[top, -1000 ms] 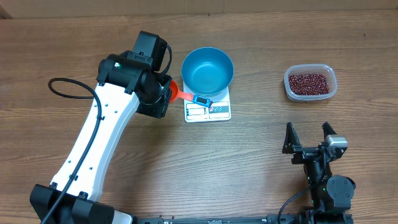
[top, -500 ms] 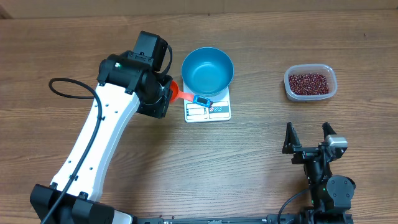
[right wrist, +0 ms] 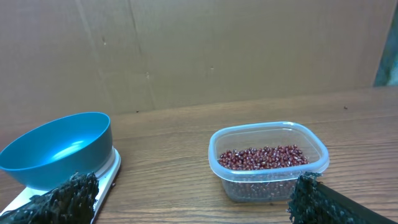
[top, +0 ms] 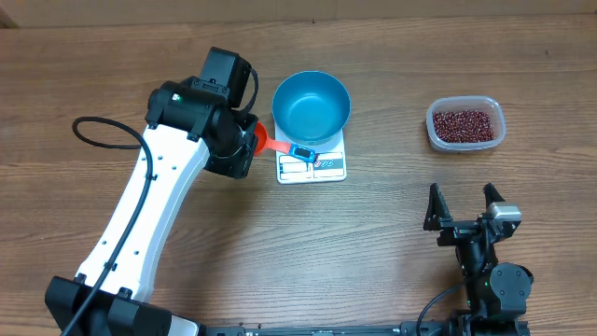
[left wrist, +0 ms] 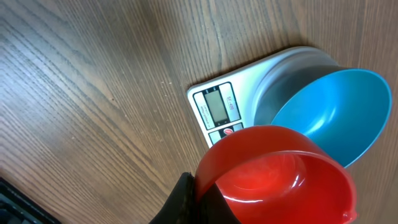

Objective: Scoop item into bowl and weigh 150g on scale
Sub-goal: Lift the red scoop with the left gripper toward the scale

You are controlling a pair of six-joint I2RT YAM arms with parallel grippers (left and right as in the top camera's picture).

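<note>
The blue bowl (top: 312, 105) stands empty on the white scale (top: 312, 166) at the table's upper middle. My left gripper (top: 254, 140) is shut on the rim of an empty red scoop (top: 272, 143), just left of the scale. In the left wrist view the red scoop (left wrist: 280, 177) hangs over the scale (left wrist: 217, 109) next to the bowl (left wrist: 336, 112), pinched by my gripper (left wrist: 194, 194). The red-brown beans (top: 464, 122) lie in a clear tub at the right. My right gripper (top: 463, 211) rests open near the front right, facing the beans (right wrist: 264, 157).
The clear plastic tub (right wrist: 269, 176) sits well to the right of the bowl (right wrist: 59, 149) and the scale (right wrist: 107, 171). A black cable (top: 98, 135) loops left of the left arm. A cardboard wall (right wrist: 199, 50) backs the table.
</note>
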